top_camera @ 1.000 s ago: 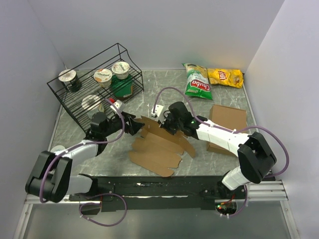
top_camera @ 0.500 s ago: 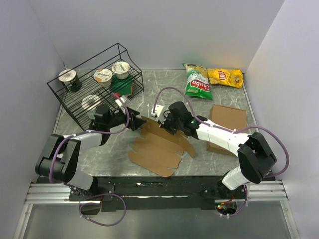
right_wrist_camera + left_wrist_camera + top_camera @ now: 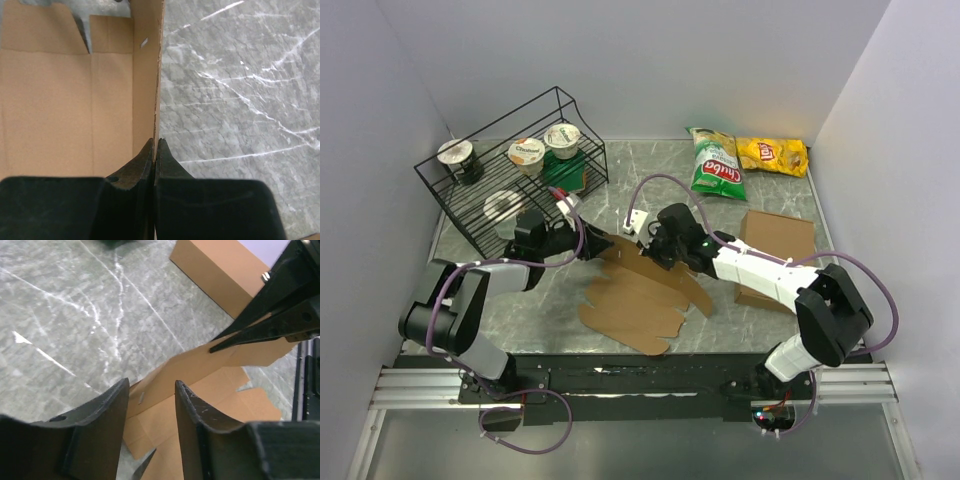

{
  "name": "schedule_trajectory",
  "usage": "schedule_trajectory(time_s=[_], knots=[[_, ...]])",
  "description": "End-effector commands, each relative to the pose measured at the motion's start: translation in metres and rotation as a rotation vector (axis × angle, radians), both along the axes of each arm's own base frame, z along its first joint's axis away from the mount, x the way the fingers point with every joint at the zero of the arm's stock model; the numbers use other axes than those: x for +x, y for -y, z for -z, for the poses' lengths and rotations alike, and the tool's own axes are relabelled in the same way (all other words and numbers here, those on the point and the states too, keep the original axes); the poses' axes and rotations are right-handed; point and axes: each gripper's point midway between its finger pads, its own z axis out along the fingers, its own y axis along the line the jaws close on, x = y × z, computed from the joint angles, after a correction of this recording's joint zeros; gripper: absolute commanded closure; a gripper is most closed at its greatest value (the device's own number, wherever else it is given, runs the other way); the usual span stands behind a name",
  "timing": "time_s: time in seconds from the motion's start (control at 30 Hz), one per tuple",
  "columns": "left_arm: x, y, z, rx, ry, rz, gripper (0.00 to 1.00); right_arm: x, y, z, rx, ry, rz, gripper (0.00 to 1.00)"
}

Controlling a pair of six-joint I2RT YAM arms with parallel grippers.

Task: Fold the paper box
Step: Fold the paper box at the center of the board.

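Paper box (image 3: 638, 300) flap stands pinched in my right end effector (image 3: 155, 142); left end effector (image 3: 150, 385), closing, has arrived to fold.

A grey marble-patterned table (image 3: 620, 160) with thin white veins fills the floor of a small booth. Plain pale walls close it in: a back wall (image 3: 650, 60), a left wall (image 3: 360, 150) and a right wall (image 3: 900, 150). Soft, even light. A silver aluminium rail (image 3: 860, 375) runs along the near edge.
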Motion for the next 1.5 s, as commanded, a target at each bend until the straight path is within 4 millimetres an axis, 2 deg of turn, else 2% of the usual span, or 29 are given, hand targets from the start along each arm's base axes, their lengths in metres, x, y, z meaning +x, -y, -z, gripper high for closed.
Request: schedule_trajectory(time_s=[0.0, 0.23, 0.37, 0.4, 0.63, 0.8, 0.87, 0.97, 1.0, 1.03, 1.07, 1.13, 1.17, 1.2, 1.27, 1.3, 1.33, 1.47], knots=[[-0.010, 0.023, -0.018, -0.038, 0.056, 0.099, 0.55, 0.007, -0.010, -0.010, 0.018, 0.018, -0.005, 1.00], [-0.023, 0.038, -0.009, -0.030, 0.020, 0.106, 0.62, 0.009, -0.009, -0.008, 0.013, 0.020, 0.014, 1.00], [-0.021, 0.044, -0.006, -0.067, -0.048, 0.075, 0.68, 0.011, -0.009, -0.007, 0.016, 0.022, 0.027, 1.00], [-0.016, 0.044, -0.005, -0.068, -0.064, 0.038, 0.68, 0.013, -0.008, -0.007, 0.016, 0.026, 0.044, 1.00], [-0.013, 0.067, -0.006, -0.117, -0.188, -0.119, 0.64, 0.019, -0.004, -0.008, 0.023, 0.039, 0.100, 1.00], [-0.009, 0.067, -0.010, -0.183, -0.287, -0.188, 0.60, 0.018, -0.004, -0.006, 0.024, 0.039, 0.103, 1.00], [-0.005, 0.061, -0.010, -0.171, -0.280, -0.225, 0.55, 0.018, -0.003, -0.009, 0.031, 0.044, 0.100, 1.00], [-0.001, 0.046, -0.016, -0.166, -0.277, -0.253, 0.37, 0.017, -0.001, -0.010, 0.030, 0.057, 0.094, 1.00], [-0.003, 0.038, -0.020, -0.174, -0.268, -0.260, 0.26, 0.016, 0.000, -0.009, 0.027, 0.059, 0.090, 1.00], [0.002, 0.026, -0.022, -0.179, -0.257, -0.281, 0.23, 0.017, 0.001, -0.009, 0.024, 0.064, 0.091, 1.00], [-0.001, 0.018, -0.019, -0.174, -0.259, -0.280, 0.20, 0.017, 0.002, -0.009, 0.018, 0.071, 0.086, 1.00], [0.002, -0.002, -0.029, -0.174, -0.206, -0.312, 0.11, 0.017, 0.003, -0.009, 0.013, 0.077, 0.079, 1.00], [-0.001, -0.008, -0.023, -0.155, -0.211, -0.320, 0.09, 0.017, 0.002, -0.009, 0.010, 0.081, 0.071, 1.00], [-0.002, -0.014, -0.029, -0.148, -0.187, -0.330, 0.05, 0.016, 0.002, -0.009, 0.007, 0.082, 0.065, 1.00], [0.000, -0.030, -0.021, -0.103, -0.180, -0.374, 0.02, 0.016, 0.001, -0.011, 0.009, 0.088, 0.052, 1.00], [0.004, -0.039, -0.023, -0.100, -0.171, -0.421, 0.01, 0.015, 0.000, -0.012, 0.011, 0.088, 0.046, 1.00], [0.009, -0.051, -0.023, -0.096, -0.168, -0.465, 0.01, 0.015, 0.000, -0.013, 0.015, 0.091, 0.045, 1.00], [0.021, -0.076, -0.018, -0.091, -0.163, -0.553, 0.03, 0.014, -0.001, -0.014, 0.019, 0.091, 0.035, 1.00]])
